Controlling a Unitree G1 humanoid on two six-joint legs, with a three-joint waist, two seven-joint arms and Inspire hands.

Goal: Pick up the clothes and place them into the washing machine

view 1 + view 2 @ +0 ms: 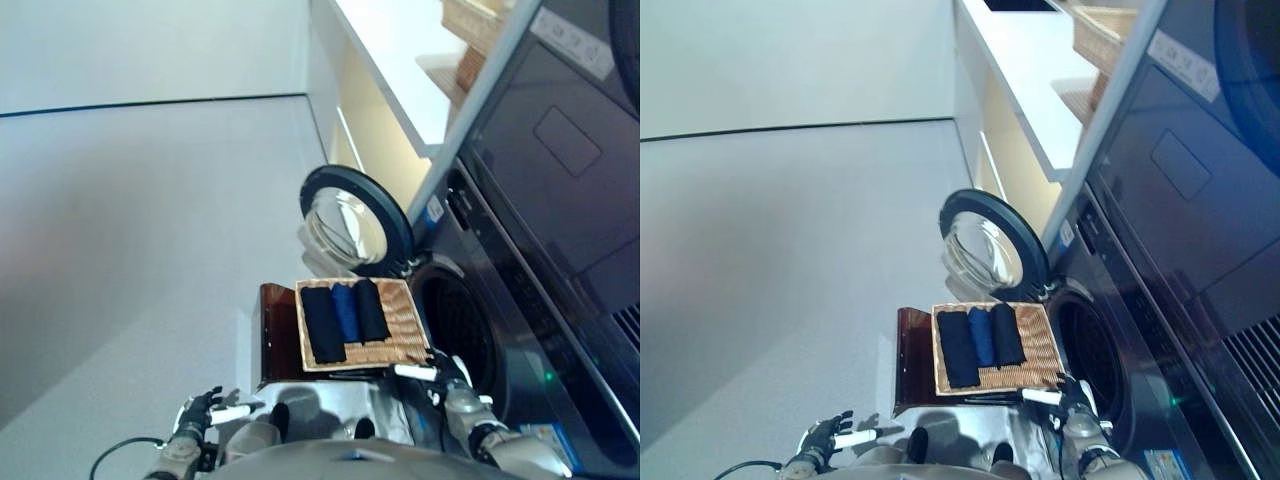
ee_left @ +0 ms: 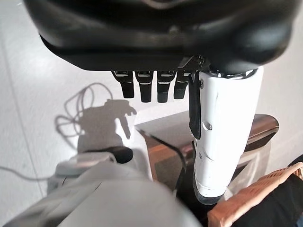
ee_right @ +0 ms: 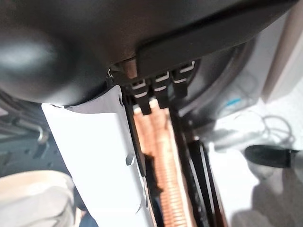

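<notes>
Folded black and dark blue clothes (image 1: 345, 315) lie side by side in a shallow wicker basket (image 1: 412, 330) on a low dark brown box (image 1: 278, 335). The washing machine's drum opening (image 1: 460, 325) is just right of the basket, with its round door (image 1: 355, 220) swung open behind it. My right hand (image 1: 445, 375) is open at the basket's near right corner, its white-covered thumb (image 3: 99, 161) beside the wicker (image 3: 165, 165). My left hand (image 1: 200, 410) is open and empty, low to the left of the box; its white-covered thumb (image 2: 222, 137) points toward the box (image 2: 165, 137).
A white counter (image 1: 400, 60) with wicker baskets (image 1: 470, 40) runs along the wall behind the machine. A second dark appliance front (image 1: 570, 170) stands above the washing machine. Pale floor (image 1: 130, 230) stretches to the left.
</notes>
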